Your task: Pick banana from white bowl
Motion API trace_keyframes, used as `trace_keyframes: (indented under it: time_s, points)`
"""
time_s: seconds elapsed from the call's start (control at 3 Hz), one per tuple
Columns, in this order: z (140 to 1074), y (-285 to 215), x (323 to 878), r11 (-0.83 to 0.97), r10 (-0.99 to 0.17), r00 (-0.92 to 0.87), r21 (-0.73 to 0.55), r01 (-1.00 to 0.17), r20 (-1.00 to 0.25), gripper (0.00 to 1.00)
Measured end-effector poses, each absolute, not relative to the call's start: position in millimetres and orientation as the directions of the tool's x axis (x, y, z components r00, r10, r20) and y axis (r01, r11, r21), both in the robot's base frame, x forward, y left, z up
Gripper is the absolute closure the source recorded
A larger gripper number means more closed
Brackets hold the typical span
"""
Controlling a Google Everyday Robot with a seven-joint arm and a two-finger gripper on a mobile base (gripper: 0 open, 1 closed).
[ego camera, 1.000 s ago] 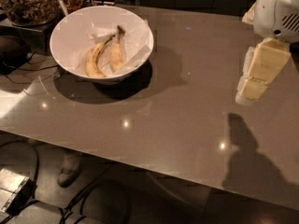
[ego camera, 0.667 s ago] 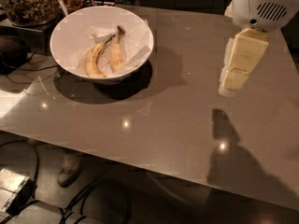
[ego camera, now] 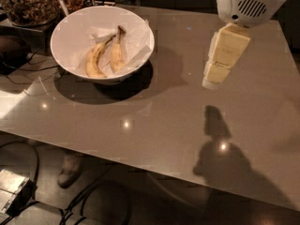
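Observation:
The white bowl (ego camera: 70, 32) stands at the table's far left, lined with crumpled white paper. Two bananas lie in it side by side. The plumper, nearly straight banana (ego camera: 116, 53) lies on the right with its dark stem pointing to the far side. The thin curved banana (ego camera: 95, 59) lies left of it. My gripper (ego camera: 212, 82) hangs from the upper right, cream fingers pointing down above the bare table, well to the right of the bowl and holding nothing.
The grey-brown table (ego camera: 154, 121) reaches to its front edge low in the view. A glass container of dark bits (ego camera: 26, 3) and a utensil stand behind the bowl at far left. Cables and a small box (ego camera: 11, 191) lie on the floor below.
My gripper has moved leftward toward the bowl, and its shadow on the table has moved left with it. The bowl and bananas have not moved.

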State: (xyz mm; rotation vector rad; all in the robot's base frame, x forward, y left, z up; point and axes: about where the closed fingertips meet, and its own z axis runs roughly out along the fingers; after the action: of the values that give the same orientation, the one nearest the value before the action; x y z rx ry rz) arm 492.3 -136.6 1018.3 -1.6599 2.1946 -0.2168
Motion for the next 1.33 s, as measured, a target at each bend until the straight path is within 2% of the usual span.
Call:
trace_keyframes:
  time_s: [0.67, 1.33]
  points:
    - [1010, -79, 545, 0.379, -0.923, -0.335, -0.297, -0.876, -0.19, 0.0]
    - [1005, -49, 560, 0.402, -0.909, -0.341, -0.287, -0.87, -0.239, 0.0]
